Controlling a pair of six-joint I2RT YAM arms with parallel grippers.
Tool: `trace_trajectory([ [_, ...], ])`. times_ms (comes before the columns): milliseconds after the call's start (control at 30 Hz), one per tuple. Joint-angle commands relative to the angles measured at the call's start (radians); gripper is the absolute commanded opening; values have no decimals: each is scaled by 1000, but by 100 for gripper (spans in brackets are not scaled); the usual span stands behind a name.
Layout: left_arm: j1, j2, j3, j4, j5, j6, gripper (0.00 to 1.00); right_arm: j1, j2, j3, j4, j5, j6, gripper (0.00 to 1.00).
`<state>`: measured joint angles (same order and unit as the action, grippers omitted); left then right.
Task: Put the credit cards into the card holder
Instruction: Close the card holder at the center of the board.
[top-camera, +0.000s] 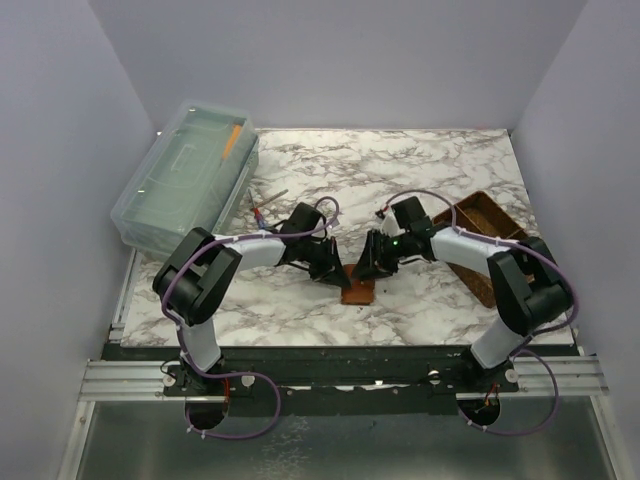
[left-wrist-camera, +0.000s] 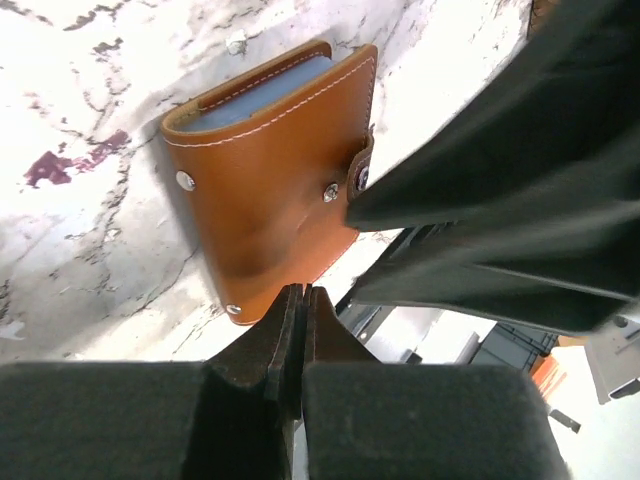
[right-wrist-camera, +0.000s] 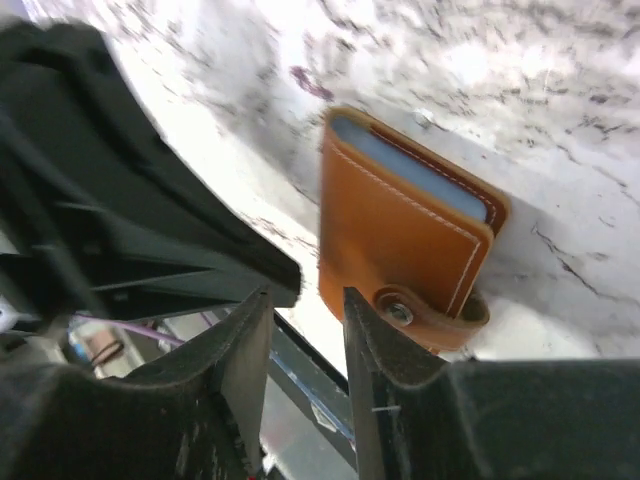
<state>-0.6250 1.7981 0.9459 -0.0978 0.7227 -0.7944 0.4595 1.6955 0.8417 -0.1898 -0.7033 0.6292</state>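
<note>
The card holder (top-camera: 357, 291) is a tan leather wallet lying folded on the marble table near its front edge, with its snap tab (right-wrist-camera: 400, 313) unfastened. A blue-grey layer (left-wrist-camera: 255, 95) shows between its covers. I cannot tell whether that layer is the credit cards or the lining; no credit cards lie loose in view. My left gripper (left-wrist-camera: 302, 292) is shut with nothing in it, its tips at the wallet's edge. My right gripper (right-wrist-camera: 305, 295) stands open and empty beside the corner with the snap tab. Both grippers (top-camera: 335, 275) (top-camera: 368, 270) flank the wallet.
A clear plastic box (top-camera: 185, 180) stands at the back left, with a thin tool (top-camera: 268, 203) lying beside it. A brown divided tray (top-camera: 490, 235) sits at the right behind my right arm. The table's front edge (top-camera: 350, 345) runs just below the wallet.
</note>
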Motion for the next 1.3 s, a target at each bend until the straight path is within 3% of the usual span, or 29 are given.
trace_trajectory([
  [0,-22,6,28,-29,-5,29,1,23,-130,99,-186,140,-40,40],
  [200,-22,-7,63,-43,14,34,5,82,-213,130,-261,284,33,52],
  [433,-10,58,117,-58,4,38,4,225,-162,218,-453,760,196,44],
  [567,-5,107,135,-74,-7,48,0,280,-132,261,-524,906,236,44],
  [800,-5,150,138,-74,-31,40,0,320,-33,348,-631,976,233,43],
  [1033,-5,159,125,-74,-41,35,0,327,-13,350,-622,988,216,30],
  [1267,-5,161,123,-74,-42,35,0,329,15,357,-601,961,196,35],
])
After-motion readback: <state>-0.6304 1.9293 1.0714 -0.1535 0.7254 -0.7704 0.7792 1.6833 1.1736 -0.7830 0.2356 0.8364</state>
